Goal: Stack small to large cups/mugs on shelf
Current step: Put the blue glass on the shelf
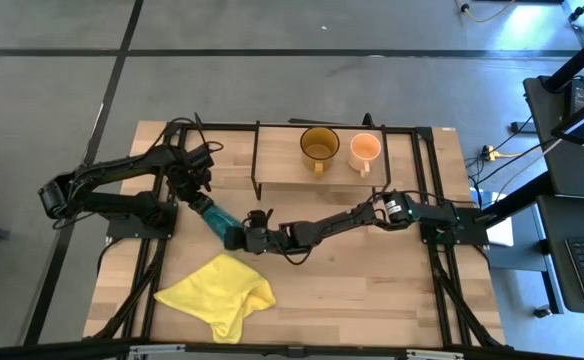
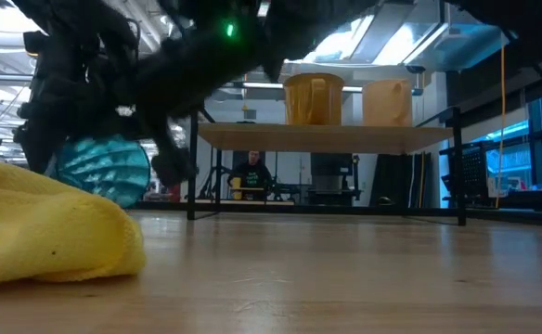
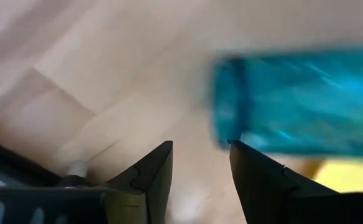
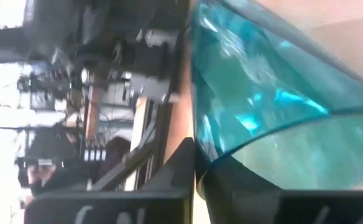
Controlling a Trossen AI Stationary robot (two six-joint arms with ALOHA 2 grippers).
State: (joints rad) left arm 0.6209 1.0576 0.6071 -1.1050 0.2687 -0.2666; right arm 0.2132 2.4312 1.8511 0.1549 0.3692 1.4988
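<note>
The teal tumbler (image 1: pixel 218 218) lies tilted on its side at the table's middle left, between my two grippers; it also shows in the low view (image 2: pixel 99 167). My right gripper (image 1: pixel 243 236) is shut on its near-right end. My left gripper (image 1: pixel 200 199) is open at its far-left end, and in the left wrist view the tumbler (image 3: pixel 299 102) lies outside the gap between the fingers (image 3: pixel 200 146). The amber mug (image 1: pixel 319 147) and the pale-orange mug (image 1: pixel 364 150) stand upright side by side on the shelf (image 1: pixel 277 150). My right gripper holds the tumbler's wall at its rim (image 4: pixel 201 146), with one finger (image 4: pixel 175 165) on one side of the wall and the other seen through the teal plastic. The fingers come level from the table's right and lie along the tumbler. The tumbler lies slanted toward the far left.
A crumpled yellow cloth (image 1: pixel 217 295) lies on the table just near of the tumbler and fills the low view's left (image 2: pixel 48 223). The shelf's black legs (image 2: pixel 191 176) stand behind. A black metal frame (image 1: pixel 427 160) runs round the table. A person (image 2: pixel 251 172) sits far behind.
</note>
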